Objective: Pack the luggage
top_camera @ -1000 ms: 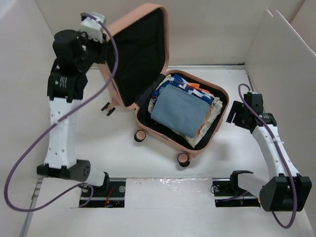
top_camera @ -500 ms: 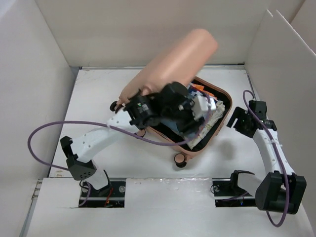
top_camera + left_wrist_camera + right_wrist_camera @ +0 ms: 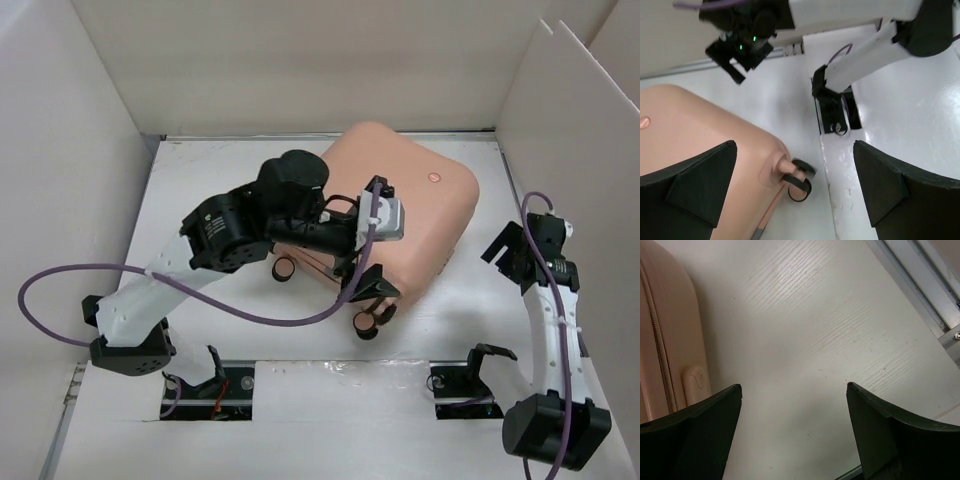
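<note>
My left tool [image 3: 794, 149] hangs spread over the shut luggage [image 3: 415, 200], right tool [image 3: 794, 390] spread beside it. It stays shut without my holding it; can't tell if it's fastened.

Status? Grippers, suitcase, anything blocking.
Left gripper open, above suitcase near corner. Right gripper open, empty, beside it. Lid down, zip state unclear. Nothing visible in the way.

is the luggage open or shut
Shut. The luggage lid lies flat on its base, with no lining or clothes showing; zipped or not, cannot tell.
</note>
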Available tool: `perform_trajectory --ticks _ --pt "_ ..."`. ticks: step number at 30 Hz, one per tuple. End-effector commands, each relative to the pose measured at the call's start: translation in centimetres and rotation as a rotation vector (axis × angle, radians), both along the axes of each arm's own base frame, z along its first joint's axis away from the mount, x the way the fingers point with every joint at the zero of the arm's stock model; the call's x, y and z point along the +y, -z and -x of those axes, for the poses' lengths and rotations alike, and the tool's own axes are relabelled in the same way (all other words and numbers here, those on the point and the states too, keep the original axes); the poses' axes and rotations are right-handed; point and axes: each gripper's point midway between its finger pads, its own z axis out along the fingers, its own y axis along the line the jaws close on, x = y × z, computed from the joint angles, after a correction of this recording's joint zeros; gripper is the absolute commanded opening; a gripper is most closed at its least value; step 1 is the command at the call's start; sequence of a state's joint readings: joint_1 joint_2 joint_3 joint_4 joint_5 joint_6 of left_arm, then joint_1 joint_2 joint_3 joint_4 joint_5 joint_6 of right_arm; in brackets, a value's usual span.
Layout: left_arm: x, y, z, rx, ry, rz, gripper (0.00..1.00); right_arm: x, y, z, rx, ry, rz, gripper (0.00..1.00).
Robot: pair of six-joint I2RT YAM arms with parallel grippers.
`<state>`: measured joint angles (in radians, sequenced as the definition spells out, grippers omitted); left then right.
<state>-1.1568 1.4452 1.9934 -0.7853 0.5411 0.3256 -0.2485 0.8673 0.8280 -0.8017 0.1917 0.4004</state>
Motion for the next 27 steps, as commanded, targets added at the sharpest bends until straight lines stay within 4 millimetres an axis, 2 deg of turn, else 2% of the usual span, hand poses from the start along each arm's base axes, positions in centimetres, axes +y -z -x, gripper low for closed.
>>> perform_trajectory --ticks 1,3,5,6,7,8,10,11,12,13,14,15,16,17,18,19,21,22,24,25,27 --pt "0.0 -3.8 1.6 0.053 0.048 0.106 1.0 0.2 -0.3 -0.9 0.002 -0.02 -0.021 0.89" --pt "0.0 -5.8 1.7 0.04 0.048 0.154 1.0 0.4 -0.3 -1.4 -0.004 -0.052 -0.02 0.89" --pt "0.5 -7.0 -0.6 0.006 -0.048 0.186 1.0 0.5 -0.4 -1.7 -0.004 -0.058 -0.027 0.89" --pt "0.8 -7.0 -2.0 0.0 -0.093 0.185 1.0 0.4 -0.2 -1.7 0.008 -0.067 -0.023 0.89" --pt "1.1 -7.2 -3.7 -0.014 -0.152 0.193 1.0 0.7 -0.2 -1.8 0.006 -0.076 -0.032 0.89" --pt "2.3 -7.2 -7.3 -0.054 -0.299 0.194 1.0 1.1 -0.2 -1.8 0.004 -0.104 -0.043 0.89" --pt "3.4 -4.3 -11.3 -0.116 -0.443 0.116 1.0 1.8 0.9 -2.2 0.006 -0.143 -0.073 0.89" --pt "5.5 -3.8 -14.8 -0.161 -0.59 0.098 1.0 2.2 1.2 -2.4 -0.003 -0.16 -0.089 0.89" --pt "6.7 -2.5 -16.7 -0.175 -0.66 0.065 1.0 2.9 1.8 -2.6 0.005 -0.189 -0.115 0.89" --pt "7.5 1.0 -18.8 -0.16 -0.718 -0.019 1.0 3.4 2.1 -3.0 0.005 -0.21 -0.115 0.89" --pt "8.9 2.2 -20.3 -0.151 -0.767 -0.043 1.0 3.7 3.1 -3.2 0.033 -0.221 -0.124 0.89" --pt "12.1 4.5 -23.4 -0.1 -0.879 -0.087 1.0 4.4 4.0 -3.6 0.054 -0.258 -0.135 0.89" --pt "13.8 5.8 -25.1 -0.074 -0.924 -0.114 1.0 5.1 3.8 -4.0 0.036 -0.285 -0.143 0.89" --pt "15.5 7.1 -26.6 -0.036 -0.977 -0.135 1.0 5.5 4.9 -4.2 0.067 -0.301 -0.16 0.89" --pt "19.2 9.3 -29.6 0.037 -1.098 -0.169 1.0 5.8 5.3 -4.5 0.074 -0.304 -0.167 0.89" --pt "21.0 10.7 -30.9 0.078 -1.147 -0.19 1.0 6.1 5.7 -4.8 0.082 -0.316 -0.169 0.89" --pt "24.7 14.9 -33.6 0.181 -1.239 -0.24 1.0 6.3 6.0 -6.4 0.08 -0.332 -0.168 0.89" --pt "28.0 16.5 -34.7 0.24 -1.312 -0.251 1.0 6.5 6.2 -7.0 0.084 -0.34 -0.168 0.89" --pt "30.1 20.2 -35.4 0.319 -1.345 -0.298 1.0 6.8 6.6 -8.8 0.096 -0.367 -0.17 0.89" --pt "30.6 22.6 -36.0 0.363 -1.352 -0.335 1.0 7.4 6.7 -9.6 0.099 -0.397 -0.172 0.89" --pt "30.3 26.1 -35.4 0.424 -1.316 -0.388 1.0 8.6 6.5 -11.6 0.083 -0.471 -0.172 0.88"
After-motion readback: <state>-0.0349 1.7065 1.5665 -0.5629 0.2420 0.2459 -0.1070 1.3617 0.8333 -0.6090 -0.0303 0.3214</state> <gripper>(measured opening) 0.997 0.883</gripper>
